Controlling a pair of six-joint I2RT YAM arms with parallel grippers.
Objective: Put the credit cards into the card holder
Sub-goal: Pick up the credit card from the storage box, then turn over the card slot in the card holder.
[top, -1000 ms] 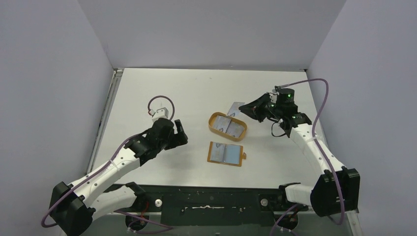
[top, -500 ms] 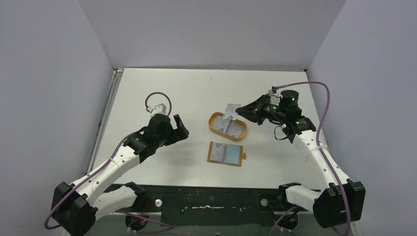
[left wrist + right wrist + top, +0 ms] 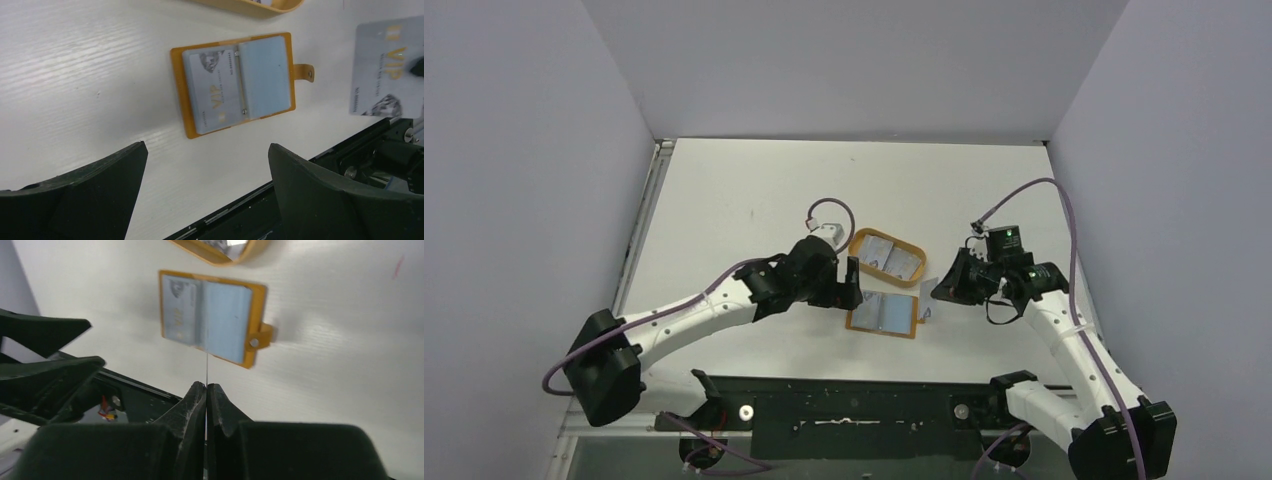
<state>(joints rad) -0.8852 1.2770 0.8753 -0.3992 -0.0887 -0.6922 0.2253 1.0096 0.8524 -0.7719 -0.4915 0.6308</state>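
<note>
The card holder (image 3: 882, 314) lies open and flat on the bench (image 3: 744, 200), just near of the oval tray (image 3: 856, 250), with its snap tab (image 3: 303, 72) pointing right. A VIP card (image 3: 212, 92) is tucked in its left pocket, and the right pocket shows plain pale blue. Over on the right, the right gripper (image 3: 942, 291) is clamped tight on a credit card (image 3: 387, 67), held up off the bench just right of that tab. From the right wrist the card is only a thin edge-on line between the pressed jaws. The left gripper (image 3: 207, 150) hangs at the holder's left edge, jaws spread wide, nothing in them. Two more cards (image 3: 890, 257) lie in the tray.
</note>
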